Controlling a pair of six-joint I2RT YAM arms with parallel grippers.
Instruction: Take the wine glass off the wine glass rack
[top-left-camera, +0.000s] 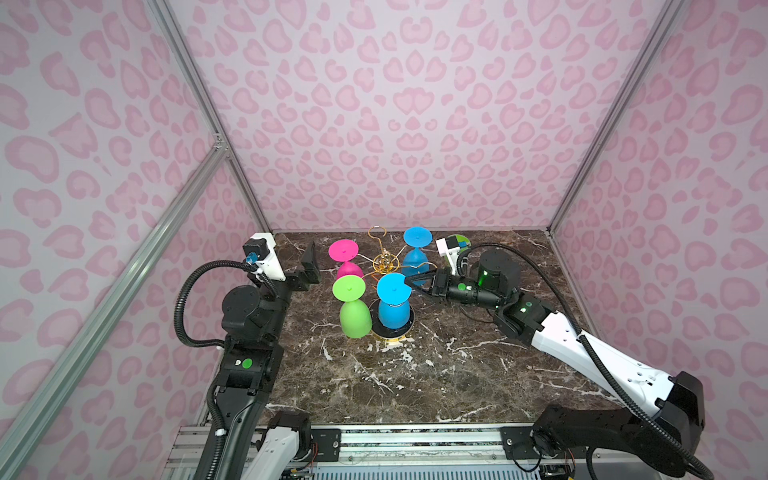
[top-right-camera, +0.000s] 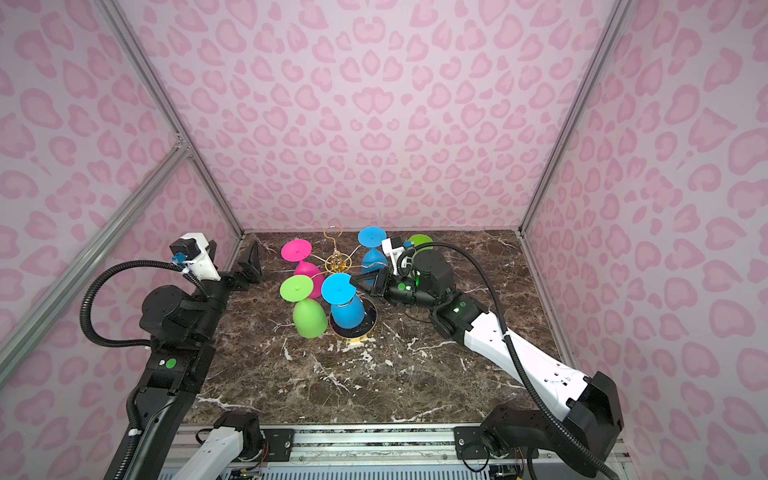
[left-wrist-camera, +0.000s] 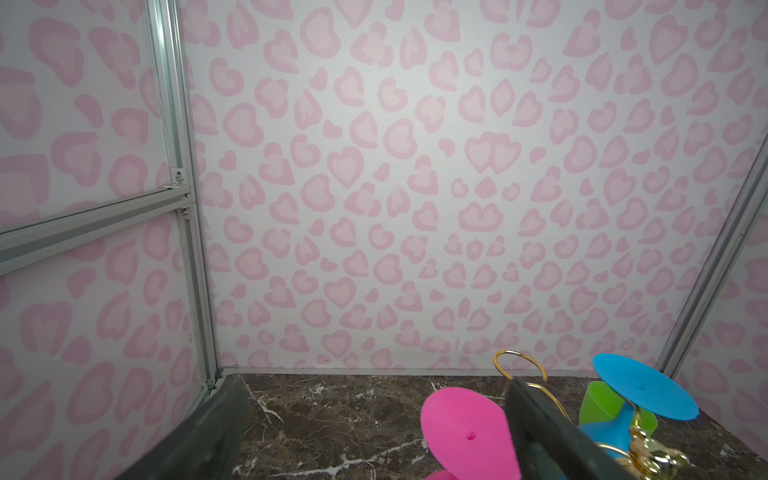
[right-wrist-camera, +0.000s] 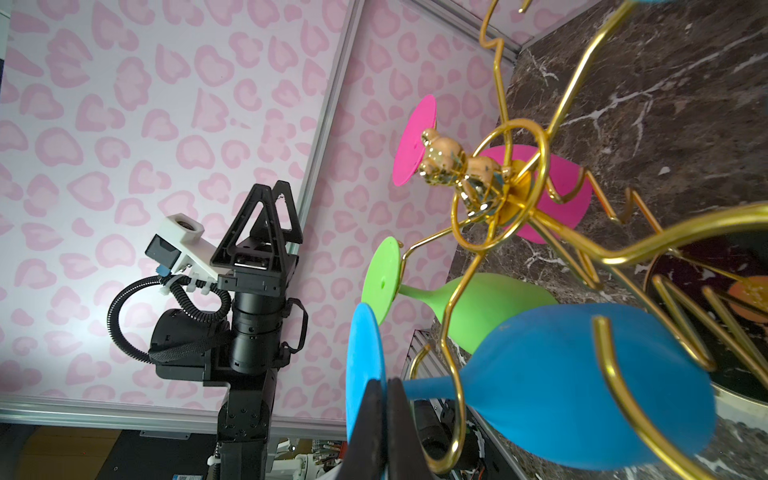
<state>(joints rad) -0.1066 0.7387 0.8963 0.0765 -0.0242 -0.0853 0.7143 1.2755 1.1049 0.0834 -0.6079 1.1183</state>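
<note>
Nearest the lens in the right wrist view, the right gripper (right-wrist-camera: 384, 388) is pressing its fingers together at the rim of the near blue glass's foot. The rim is pinched between them. Both top views are showing its tips at that foot's rim.

Both wrist views are showing a small gold bear (right-wrist-camera: 446, 164) topping the rack (right-wrist-camera: 517, 187); from above it is only a glint. The rack is standing in the far half of the desk (top-left-camera: 415, 374), about midway between the left and right edges.

The left gripper (top-left-camera: 311, 266) is hovering by the far left corner, spread wide and holding nothing. Its wrist view is catching one bare loop (left-wrist-camera: 517, 353) pointing at the far edge, and the bowl of a second green glass (left-wrist-camera: 598, 401), which from above is mostly hiding behind the right wrist camera (top-left-camera: 446, 249). Whether that glass is hanging on the rack cannot be told.

Five glasses are showing: two blue, two green, one pink. The pink glass (top-left-camera: 343, 251), near green glass (top-left-camera: 354, 318), near blue glass and far blue glass (top-left-camera: 417, 237) are hanging foot-up on the rack.
</note>
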